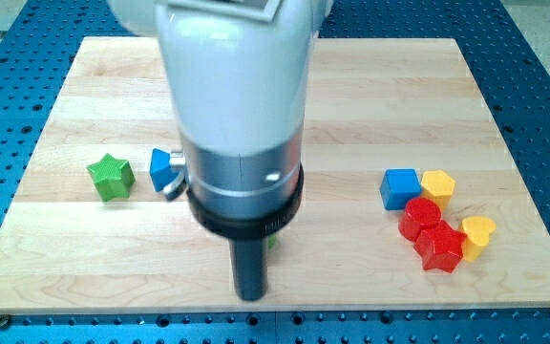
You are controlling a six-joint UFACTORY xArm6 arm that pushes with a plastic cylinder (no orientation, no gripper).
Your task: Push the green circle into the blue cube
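The blue cube sits at the view's right, touching a cluster of red and yellow blocks. The green circle shows only as a thin green sliver at the right edge of my rod; the arm hides the remainder. My tip rests on the board near the view's bottom centre, just below and left of that sliver. The blue cube is far to the right of my tip.
A green star and a blue block, partly behind the arm, lie at the view's left. Beside the blue cube are a yellow block, two red blocks and a yellow heart. The wooden board lies on a blue perforated table.
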